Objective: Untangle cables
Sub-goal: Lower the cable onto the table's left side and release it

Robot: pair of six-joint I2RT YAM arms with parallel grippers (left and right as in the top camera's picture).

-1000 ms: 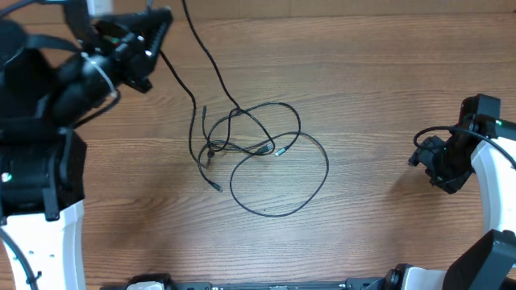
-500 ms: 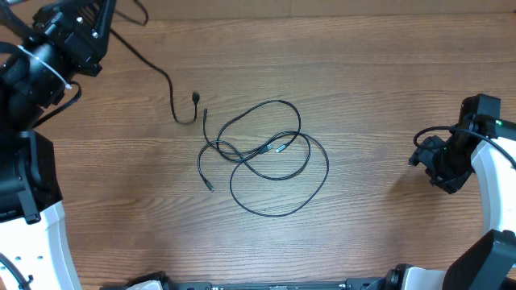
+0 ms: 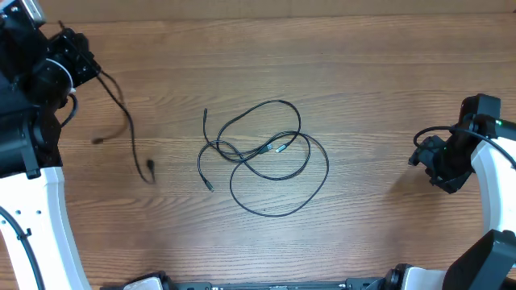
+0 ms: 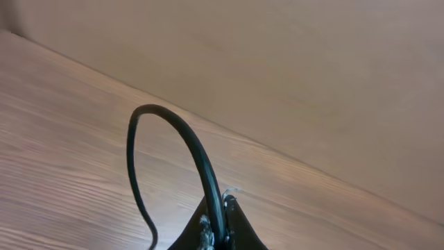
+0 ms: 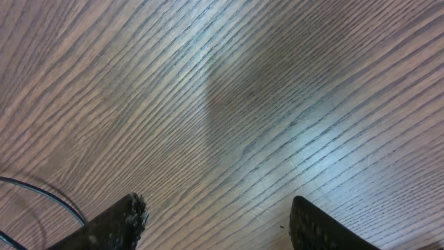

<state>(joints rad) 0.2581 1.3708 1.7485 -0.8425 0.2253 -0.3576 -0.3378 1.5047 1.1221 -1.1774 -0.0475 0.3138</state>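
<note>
Thin black cables point(image 3: 266, 153) lie in overlapping loops at the table's middle, with small plug ends, one silver-tipped point(image 3: 280, 150). My left gripper point(image 3: 74, 58) is at the far left, shut on a separate black cable point(image 3: 126, 121) that hangs from it, its plug end point(image 3: 149, 167) dangling free of the pile. In the left wrist view the cable point(image 4: 182, 139) arches up out of the closed jaws point(image 4: 220, 226). My right gripper point(image 3: 439, 167) is open and empty at the right edge, well away from the pile; its fingers point(image 5: 215, 226) frame bare wood.
The wooden table point(image 3: 379, 80) fills the view. A thin cord point(image 5: 41, 194) shows at the lower left of the right wrist view. White arm bases stand at the lower left point(image 3: 36, 234) and lower right point(image 3: 496, 201).
My left gripper has pulled one cable out of the pile and carried it left to the table's far left edge. The remaining loops shifted slightly. The right arm has not moved.
</note>
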